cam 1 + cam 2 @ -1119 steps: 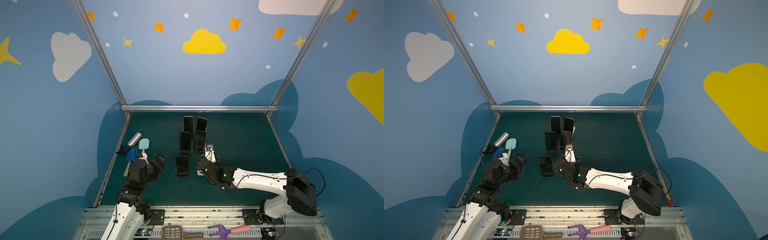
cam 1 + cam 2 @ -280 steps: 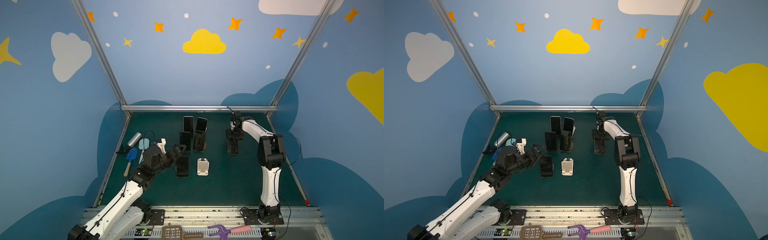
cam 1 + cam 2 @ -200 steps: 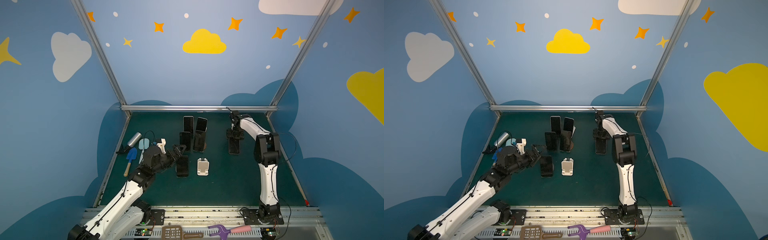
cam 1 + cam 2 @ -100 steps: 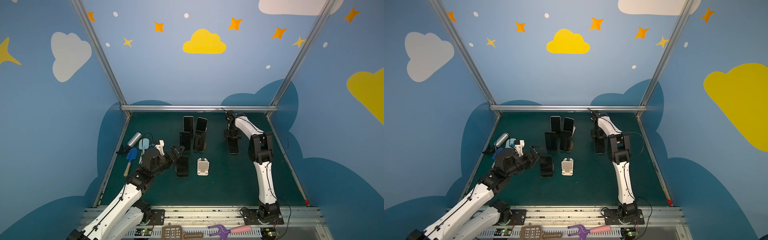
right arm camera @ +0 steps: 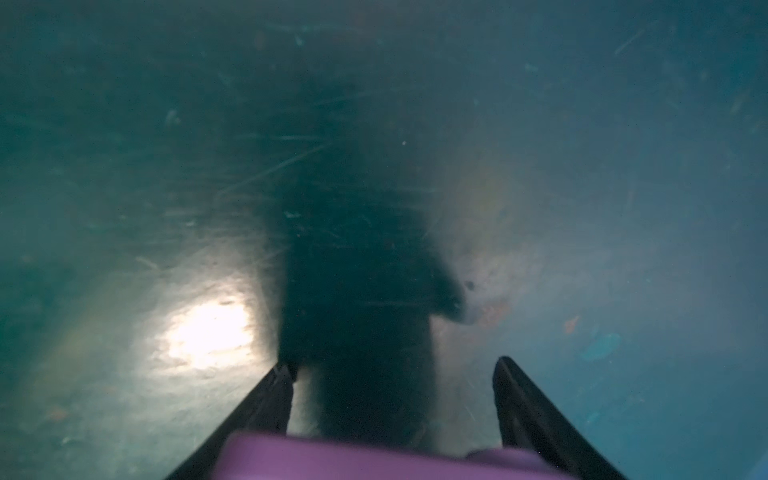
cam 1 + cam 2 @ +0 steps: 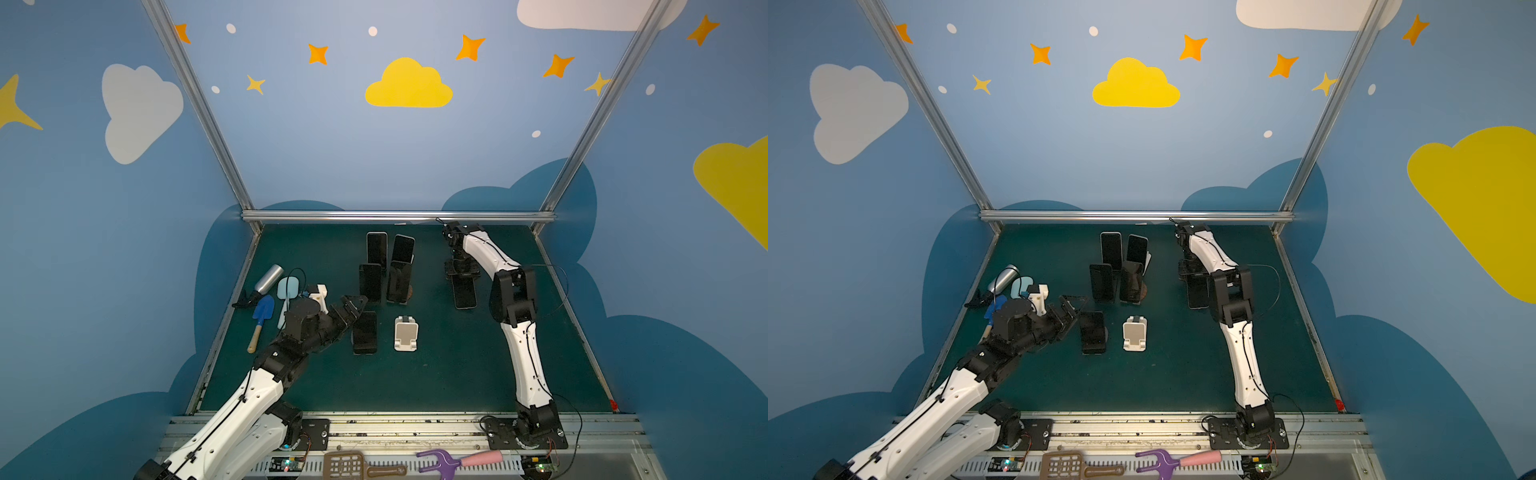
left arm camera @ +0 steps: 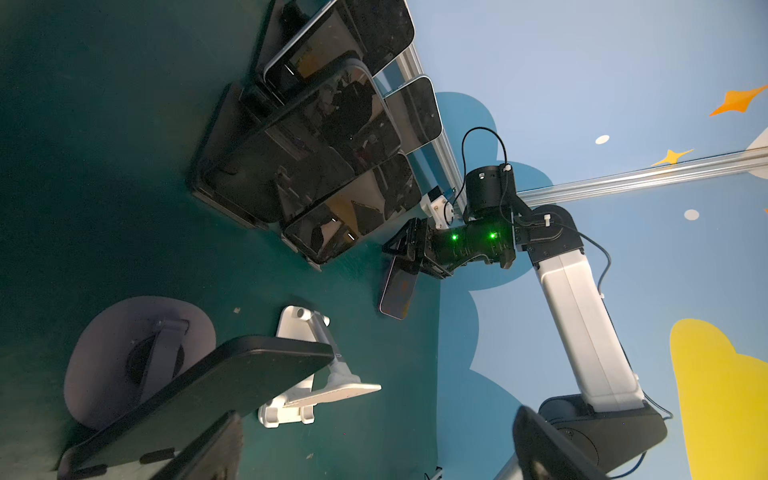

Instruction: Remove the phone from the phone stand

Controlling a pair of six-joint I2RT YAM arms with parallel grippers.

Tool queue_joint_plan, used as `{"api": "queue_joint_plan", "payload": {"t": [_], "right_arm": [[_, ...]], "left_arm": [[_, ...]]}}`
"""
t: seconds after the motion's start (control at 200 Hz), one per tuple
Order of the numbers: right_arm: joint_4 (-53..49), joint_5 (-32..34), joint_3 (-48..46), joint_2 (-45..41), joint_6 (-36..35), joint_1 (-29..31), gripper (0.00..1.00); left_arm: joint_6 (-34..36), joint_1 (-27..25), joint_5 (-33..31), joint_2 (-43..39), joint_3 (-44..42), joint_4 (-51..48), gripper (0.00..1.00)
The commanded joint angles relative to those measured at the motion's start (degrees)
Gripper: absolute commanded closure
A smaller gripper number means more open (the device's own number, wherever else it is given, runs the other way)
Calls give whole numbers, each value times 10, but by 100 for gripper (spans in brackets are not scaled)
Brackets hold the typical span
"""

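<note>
While its far end sits pinched between the jaws of the right pincer (image 6: 462, 275), the purple-edged black phone (image 6: 464, 293) lies right of centre in both top views, slanting down toward the green worktop (image 6: 457, 374); whether its free end touches the surface I cannot tell. Well apart, just below centre, the white plastic phone stand (image 6: 406, 332) stands by itself. Just left of it another black phone (image 6: 365, 332) leans on a round grey-based stand (image 7: 104, 332), and the left pincer (image 6: 355, 307), jaws spread, hovers beside that phone's upper left corner. Four more dark phones (image 6: 386, 270) stand propped in a cluster above.
</note>
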Motion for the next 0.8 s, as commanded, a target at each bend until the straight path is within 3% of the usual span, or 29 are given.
{"api": "queue_joint_plan", "payload": {"t": [0.0, 0.195, 0.796], "right_arm": [[-35, 22, 5, 38, 9, 7, 33], [-39, 45, -2, 38, 14, 22, 32], [65, -106, -131, -35, -9, 6, 31]], "left_arm": [[5, -1, -5, -8, 12, -13, 0], [4, 0, -11, -22, 10, -22, 0], [2, -1, 1, -25, 9, -27, 0]]}}
